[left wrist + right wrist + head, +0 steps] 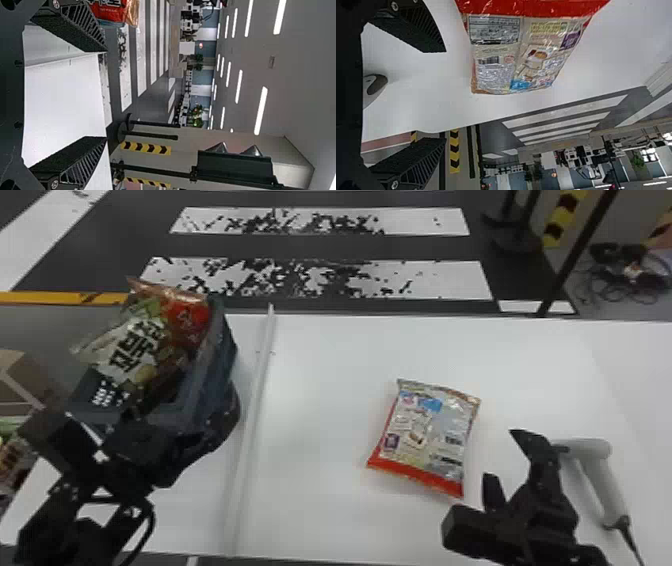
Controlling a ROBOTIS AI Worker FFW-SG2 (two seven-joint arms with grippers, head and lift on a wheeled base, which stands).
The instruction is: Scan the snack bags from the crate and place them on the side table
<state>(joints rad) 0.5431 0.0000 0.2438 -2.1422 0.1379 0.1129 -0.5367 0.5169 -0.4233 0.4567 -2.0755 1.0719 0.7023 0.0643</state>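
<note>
In the head view, my left gripper [137, 445] is at the near side of the dark crate [220, 390]; in the left wrist view the left gripper [106, 94] is open around nothing. Snack bags stick up from the crate, a pale one [132, 350] and a red one [187, 317]. One snack bag [427, 435] lies back side up on the white table. My right gripper [506, 460] is open to its right, between that bag and the grey-white scanner [600, 475]. In the right wrist view the right gripper [445, 95] is empty, with the bag [522, 51] beyond it.
A raised white strip [257, 400] runs across the table [320, 510], between the crate and the lying bag. Cardboard boxes [20, 382] stand at the far left. The scanner's cable leads off toward the near right edge.
</note>
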